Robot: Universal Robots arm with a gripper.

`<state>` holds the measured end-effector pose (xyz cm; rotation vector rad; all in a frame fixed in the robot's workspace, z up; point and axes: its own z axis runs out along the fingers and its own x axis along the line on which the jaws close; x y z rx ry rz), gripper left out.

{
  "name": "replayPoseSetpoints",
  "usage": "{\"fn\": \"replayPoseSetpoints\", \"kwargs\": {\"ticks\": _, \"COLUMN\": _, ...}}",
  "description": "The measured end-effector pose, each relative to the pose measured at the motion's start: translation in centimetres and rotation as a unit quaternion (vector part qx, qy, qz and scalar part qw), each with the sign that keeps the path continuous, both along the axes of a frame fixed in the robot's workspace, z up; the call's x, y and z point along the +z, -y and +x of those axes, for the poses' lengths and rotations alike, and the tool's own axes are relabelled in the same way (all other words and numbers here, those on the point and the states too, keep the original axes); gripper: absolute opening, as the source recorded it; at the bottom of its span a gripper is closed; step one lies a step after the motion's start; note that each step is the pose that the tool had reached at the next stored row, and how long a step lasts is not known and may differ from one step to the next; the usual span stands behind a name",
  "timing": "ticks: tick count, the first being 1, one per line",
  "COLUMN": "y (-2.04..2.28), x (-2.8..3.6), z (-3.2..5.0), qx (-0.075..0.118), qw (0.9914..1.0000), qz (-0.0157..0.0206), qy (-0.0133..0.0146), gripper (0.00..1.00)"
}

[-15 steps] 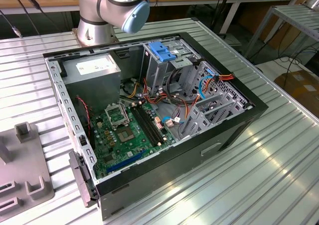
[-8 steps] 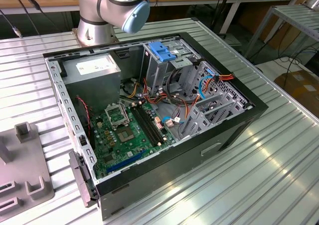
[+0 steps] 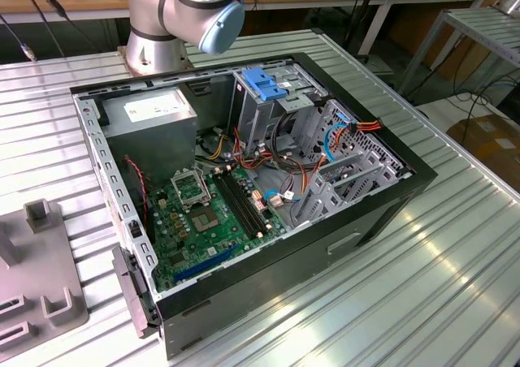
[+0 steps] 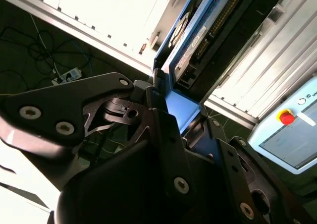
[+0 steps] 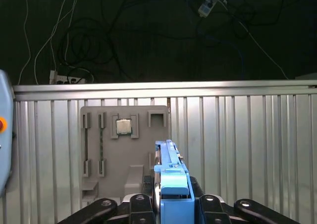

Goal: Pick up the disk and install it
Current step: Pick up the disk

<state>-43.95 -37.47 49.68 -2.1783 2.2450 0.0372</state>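
While pincer [image 5: 173, 206] pinches disk [image 5: 171, 182] by its blue frame, pick looks done | disk aloft over surface [image 5: 247, 135], by grey tray [image 5: 124, 154] | install would need squaring disk to cage [image 3: 268, 99], clear of cables [image 3: 309, 172]

Blue-framed disk [image 5: 171, 182] (edge-on) between jaws

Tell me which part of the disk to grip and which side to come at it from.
Grip the disk by its blue carrier frame at one short end, coming in along its length with a finger on each broad face. It is thin and flat, so those faces suit the pads and the rest stays free. The gripper holds it this way.
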Motion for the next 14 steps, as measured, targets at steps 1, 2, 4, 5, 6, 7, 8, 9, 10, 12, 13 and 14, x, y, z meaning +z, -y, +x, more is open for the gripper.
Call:
{"fn": "replayPoseSetpoints", "kwargs": {"ticks": 1, "y": 0.0, "x": 0.0, "z": 0.08, "qx": 0.0, "qw": 1.0, "qz": 0.0, "qy": 0.0, "gripper": 0.37}}
{"fn": "replayPoseSetpoints", "kwargs": {"ticks": 2, "y": 0.0, "x": 0.0, "z": 0.19, "qx": 0.0, "qw": 1.0, "qz": 0.0, "qy": 0.0, "gripper": 0.37}}
{"fn": "replayPoseSetpoints", "kwargs": {"ticks": 4, "y": 0.0, "x": 0.0, "z": 0.46, "qx": 0.0, "qw": 1.0, "qz": 0.0, "qy": 0.0, "gripper": 0.37}}
{"fn": "replayPoseSetpoints", "kwargs": {"ticks": 5, "y": 0.0, "x": 0.0, "z": 0.56, "qx": 0.0, "qw": 1.0, "qz": 0.0, "qy": 0.0, "gripper": 0.37}}
{"fn": "replayPoseSetpoints", "kwargs": {"ticks": 6, "y": 0.0, "x": 0.0, "z": 0.65, "qx": 0.0, "qw": 1.0, "qz": 0.0, "qy": 0.0, "gripper": 0.37}}
{"fn": "replayPoseSetpoints", "kwargs": {"ticks": 7, "y": 0.0, "x": 0.0, "z": 0.76, "qx": 0.0, "qw": 1.0, "qz": 0.0, "qy": 0.0, "gripper": 0.37}}
{"fn": "replayPoseSetpoints", "kwargs": {"ticks": 8, "y": 0.0, "x": 0.0, "z": 0.86, "qx": 0.0, "qw": 1.0, "qz": 0.0, "qy": 0.0, "gripper": 0.37}}
{"fn": "replayPoseSetpoints", "kwargs": {"ticks": 9, "y": 0.0, "x": 0.0, "z": 0.93, "qx": 0.0, "qw": 1.0, "qz": 0.0, "qy": 0.0, "gripper": 0.37}}
{"fn": "replayPoseSetpoints", "kwargs": {"ticks": 10, "y": 0.0, "x": 0.0, "z": 1.04, "qx": 0.0, "qw": 1.0, "qz": 0.0, "qy": 0.0, "gripper": 0.37}}
{"fn": "replayPoseSetpoints", "kwargs": {"ticks": 12, "y": 0.0, "x": 0.0, "z": 1.43, "qx": 0.0, "qw": 1.0, "qz": 0.0, "qy": 0.0, "gripper": 0.37}}
{"fn": "replayPoseSetpoints", "kwargs": {"ticks": 13, "y": 0.0, "x": 0.0, "z": 1.57, "qx": 0.0, "qw": 1.0, "qz": 0.0, "qy": 0.0, "gripper": 0.37}}
{"fn": "replayPoseSetpoints", "kwargs": {"ticks": 14, "y": 0.0, "x": 0.0, "z": 1.68, "qx": 0.0, "qw": 1.0, "qz": 0.0, "qy": 0.0, "gripper": 0.37}}
